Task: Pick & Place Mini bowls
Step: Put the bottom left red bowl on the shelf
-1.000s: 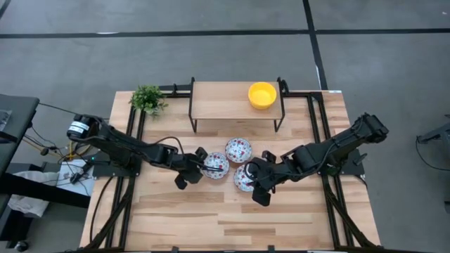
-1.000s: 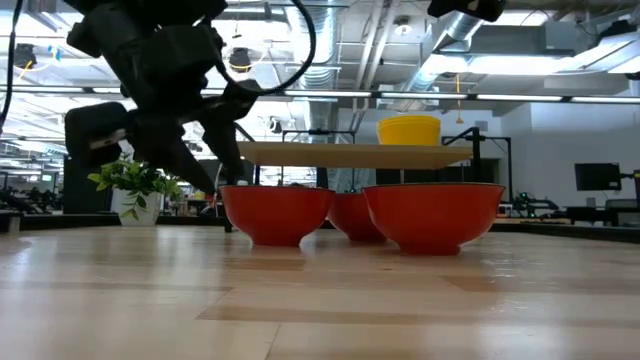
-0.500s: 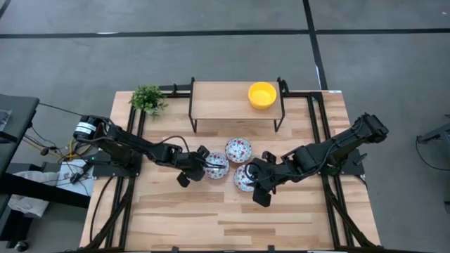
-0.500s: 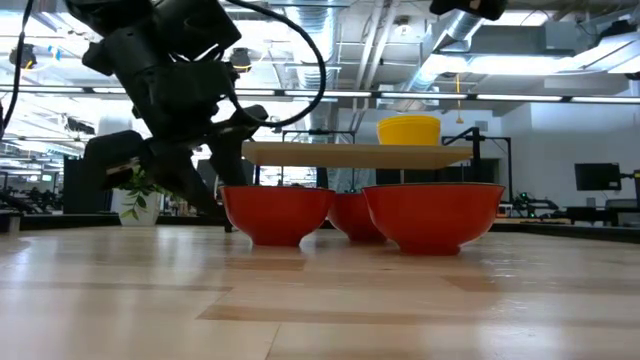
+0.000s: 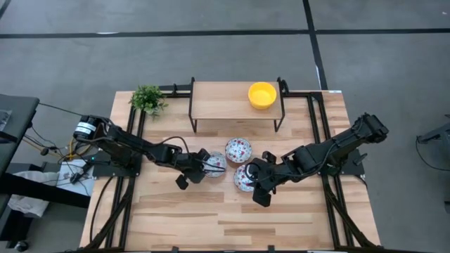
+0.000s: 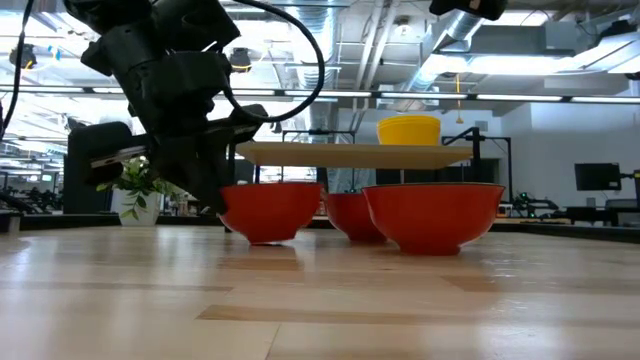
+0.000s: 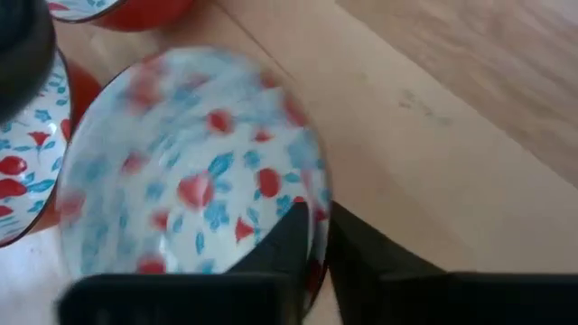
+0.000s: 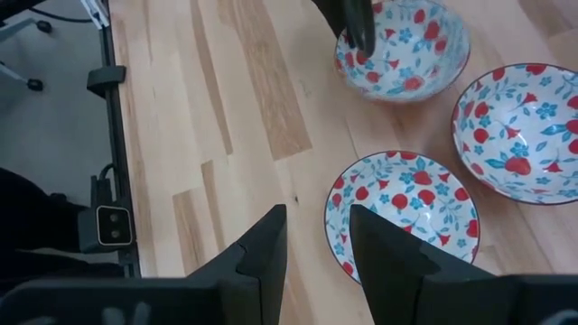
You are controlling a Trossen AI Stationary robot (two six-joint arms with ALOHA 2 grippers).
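Three white mini bowls with red-and-blue flowers stand close together mid-table: a left one (image 5: pixel 218 163), a far one (image 5: pixel 238 150) and a near right one (image 5: pixel 244 177). A yellow mini bowl (image 5: pixel 262 95) sits on the wooden shelf (image 5: pixel 225 102). My left gripper (image 5: pixel 205 166) is shut on the left bowl's rim. My right gripper (image 8: pixel 316 244) is open at the right edge of the near right bowl (image 8: pixel 406 212); no touch shows. My left gripper pinches the left bowl's rim (image 7: pixel 312 212) on the side toward the table's left edge. One finger (image 7: pixel 289 248) is inside the bowl and the other is outside. It comes slanting down from the table's left. The bowl (image 6: pixel 270 210) sits slightly tipped on the table.
A small green plant (image 5: pixel 148 98) stands at the far left corner. The shelf's dark frame legs (image 5: pixel 192 112) rise just behind the bowls. Bare wooden tabletop (image 5: pixel 225 218) lies toward the near edge.
My left gripper has gone a little toward the left bowl and down, and its fingers have shut on the rim. The bowl has tipped slightly from level. My right gripper has kept still.
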